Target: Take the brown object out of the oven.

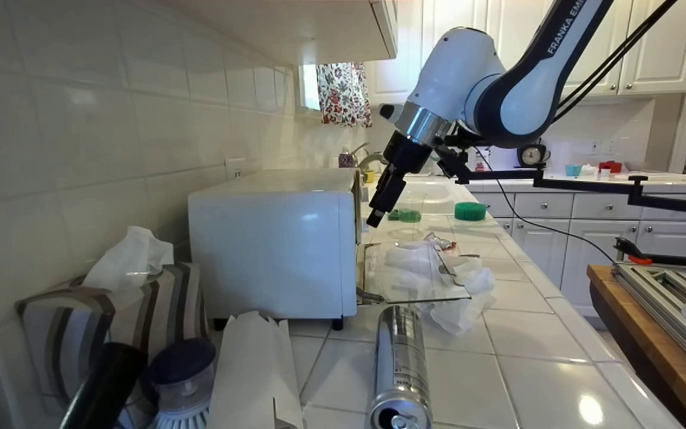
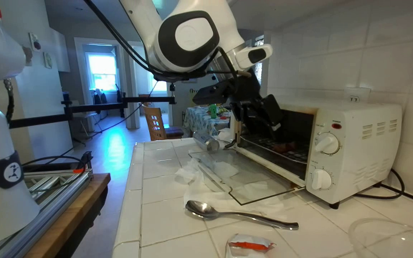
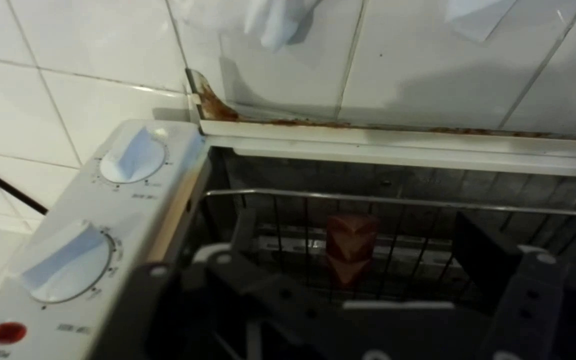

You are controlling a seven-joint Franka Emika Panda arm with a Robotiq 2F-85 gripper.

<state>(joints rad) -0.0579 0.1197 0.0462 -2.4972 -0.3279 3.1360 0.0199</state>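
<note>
Arm point(image 1: 518, 110) hangs bent over the desk point(image 1: 533, 328), wrist slanting down toward the mouth of the white toaster oven point(image 2: 371, 154) in both exterior views. Fingers point(image 3: 485, 250) spread wide apart, tips near the opening and aimed into it. Brown object point(image 3: 350, 245) is inside the oven, on the wire rack point(image 3: 418, 203); in the wrist view it shows between the fingers but deeper in, apart from both.

Oven: glass door point(image 2: 249, 179) folded down, crumpled white sheet point(image 2: 190, 172) showing through it and beside it. Two knobs point(image 3: 135, 157) and a red light point(image 3: 8, 333) on its front.

Tissue box point(image 1: 164, 298): striped, stands just beside the oven near the wall point(image 1: 140, 137), white tissue point(image 1: 131, 256) poking out the top. Silver can point(image 1: 401, 357): on its side near the oven, opened end showing, inside too dark to tell. Clear round container point(image 2: 375, 219): on the desk near the oven, partly out of frame, can't tell what's in it. Spoon point(image 2: 224, 214) lies on the desk near the door; small wrapper point(image 2: 249, 245) with an orange-red patch near the spoon.
</note>
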